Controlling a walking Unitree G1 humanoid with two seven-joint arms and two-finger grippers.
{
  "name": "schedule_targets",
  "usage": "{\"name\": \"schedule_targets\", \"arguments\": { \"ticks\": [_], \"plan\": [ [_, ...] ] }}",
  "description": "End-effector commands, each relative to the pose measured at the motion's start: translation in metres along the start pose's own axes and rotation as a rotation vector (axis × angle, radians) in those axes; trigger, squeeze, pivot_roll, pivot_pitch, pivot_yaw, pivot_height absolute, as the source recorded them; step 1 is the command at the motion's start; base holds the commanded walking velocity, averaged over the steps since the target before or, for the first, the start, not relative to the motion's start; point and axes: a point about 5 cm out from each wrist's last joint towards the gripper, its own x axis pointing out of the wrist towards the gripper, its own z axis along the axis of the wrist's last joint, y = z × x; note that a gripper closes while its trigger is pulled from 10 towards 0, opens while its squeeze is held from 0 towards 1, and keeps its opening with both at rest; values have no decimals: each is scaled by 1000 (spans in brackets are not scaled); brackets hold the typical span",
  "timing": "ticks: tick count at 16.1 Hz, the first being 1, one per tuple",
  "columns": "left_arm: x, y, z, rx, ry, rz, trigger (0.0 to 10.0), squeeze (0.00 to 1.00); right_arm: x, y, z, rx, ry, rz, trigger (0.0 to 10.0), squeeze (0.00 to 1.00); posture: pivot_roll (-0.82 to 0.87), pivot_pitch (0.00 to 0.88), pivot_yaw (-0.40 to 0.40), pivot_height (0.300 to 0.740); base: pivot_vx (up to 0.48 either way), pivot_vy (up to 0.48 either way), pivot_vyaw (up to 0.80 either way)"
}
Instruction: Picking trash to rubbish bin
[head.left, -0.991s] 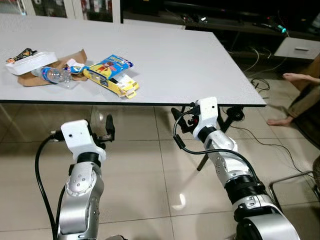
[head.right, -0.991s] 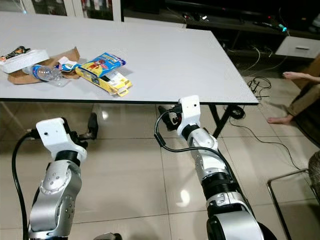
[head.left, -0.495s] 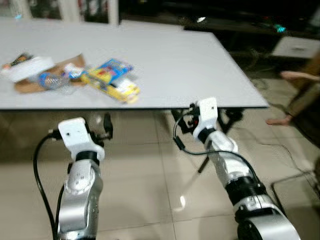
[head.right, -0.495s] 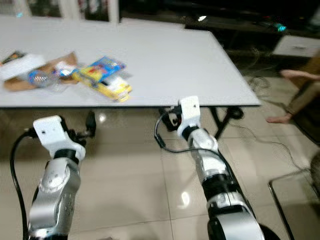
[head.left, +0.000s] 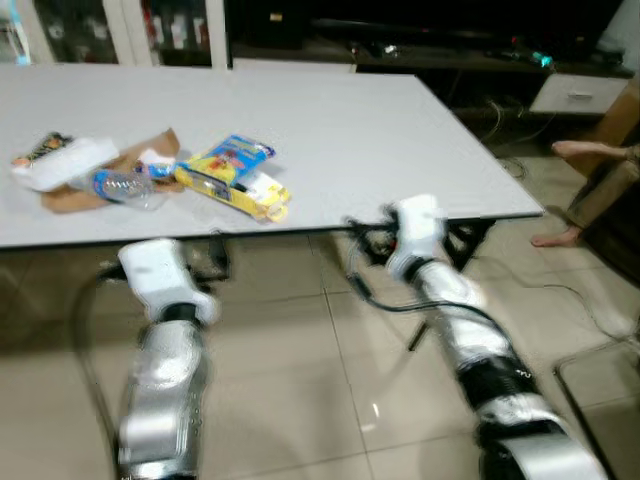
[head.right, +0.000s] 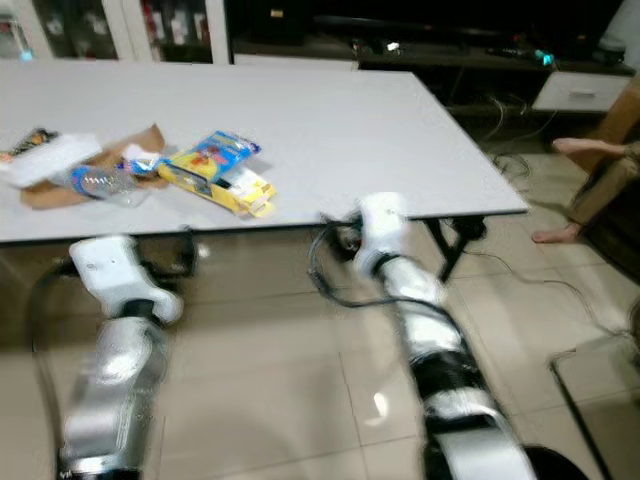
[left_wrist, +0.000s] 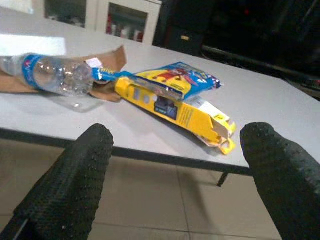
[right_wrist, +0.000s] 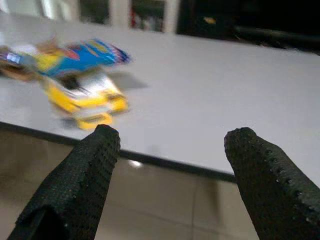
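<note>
the step in hand looks like the approach: no trash is picked up yet. the left end effector (left_wrist: 170, 175) and the right end effector (right_wrist: 167, 175) both hang released, fingers spread wide, just off the desk's (head.left: 400, 150) near edge and above its top. the trash lies together near the desk's left edge: a yellow carton (head.left: 232, 188) with a blue wrapper (head.left: 237, 158) on it, a clear plastic bottle (head.left: 120, 186), brown paper (head.left: 100, 180) and a white tray (head.left: 62, 163). next, i judge, an arm must move over the near edge and reach for the carton, the nearest piece. the desk is pale grey and smooth; the floor (head.left: 300, 350) is glossy beige tile. a person's bare feet (head.left: 575, 150) rest well off the desk's right edge.
</note>
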Motion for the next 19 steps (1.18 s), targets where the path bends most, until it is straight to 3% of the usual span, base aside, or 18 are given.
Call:
{"name": "schedule_targets", "arguments": {
  "ticks": [1, 19],
  "plan": [
    [0, 3, 1, -6, 4, 17, 10000, 0, 4, 7, 5, -2, -19, 19, 10000, 0, -24, 38, -92, 740, 326, 296, 0],
    [2, 3, -5, -19, 40, 46, 10000, 0, 6, 11, 14, -6, -53, 42, 10000, 0, -25, 38, -100, 740, 259, 347, 0]
  ]
}}
